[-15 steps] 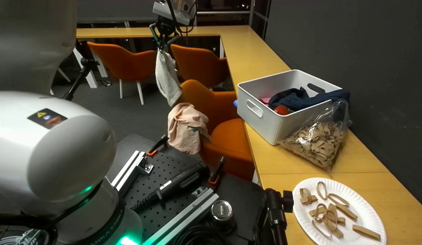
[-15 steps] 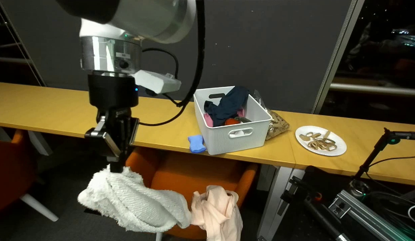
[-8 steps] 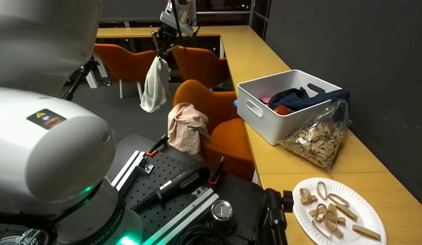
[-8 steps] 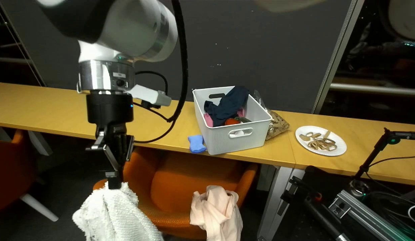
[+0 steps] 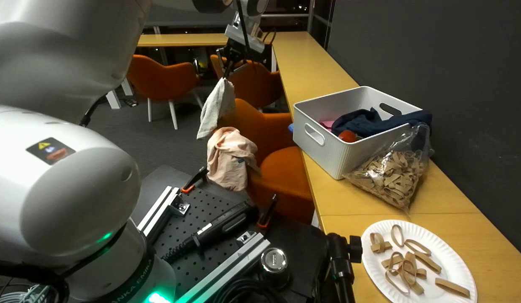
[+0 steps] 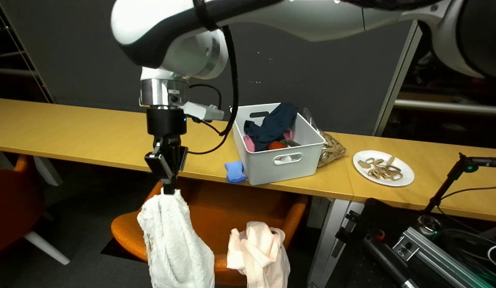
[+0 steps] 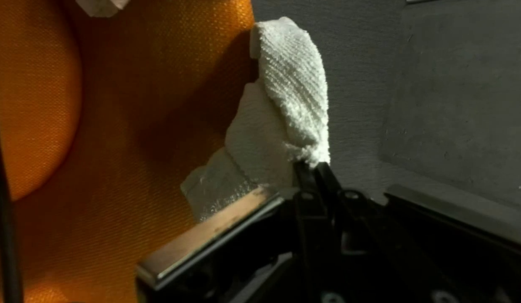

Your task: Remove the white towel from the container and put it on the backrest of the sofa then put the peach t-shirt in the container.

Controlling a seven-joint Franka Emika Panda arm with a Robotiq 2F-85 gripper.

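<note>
The gripper point(image 7: 313, 167) is pinched together on the top of the white terry towel point(image 7: 292, 84), with only a thin fold of cloth between its fingertips point(image 7: 302, 173). The towel hangs off the tabletop point(image 6: 71, 128), beyond its long chair-side edge, at the backrest of the orange armchair point(image 6: 239, 210); whether the two touch cannot be told. A peach t-shirt point(image 6: 258, 252) is draped over the armchair's rim, also past that edge. The white ribbed plastic container point(image 6: 264, 170) stands on the tabletop with one bottom corner at the chair-side edge, holding navy cloth point(image 6: 268, 130) and a round red-orange item point(image 6: 276, 145). A blue item point(image 6: 235, 172) lies at the same edge, just beside it, and farther along a white paper plate point(image 6: 404, 173) bears tan loops point(image 6: 384, 173). Lettering point(image 5: 136, 281) around the arm's base reads "ANKA EMIKA" in an exterior view, its beginning out of sight. Above it, a dark sticker point(image 5: 51, 150) shows a yellow warning triangle beside blue and red marks, its details too small to read. A white tag point(image 6: 173, 91) on the silver wrist collar point(image 6: 155, 93) and a mark on the canister's lid point(image 5: 273, 257) are likewise illegible.
</note>
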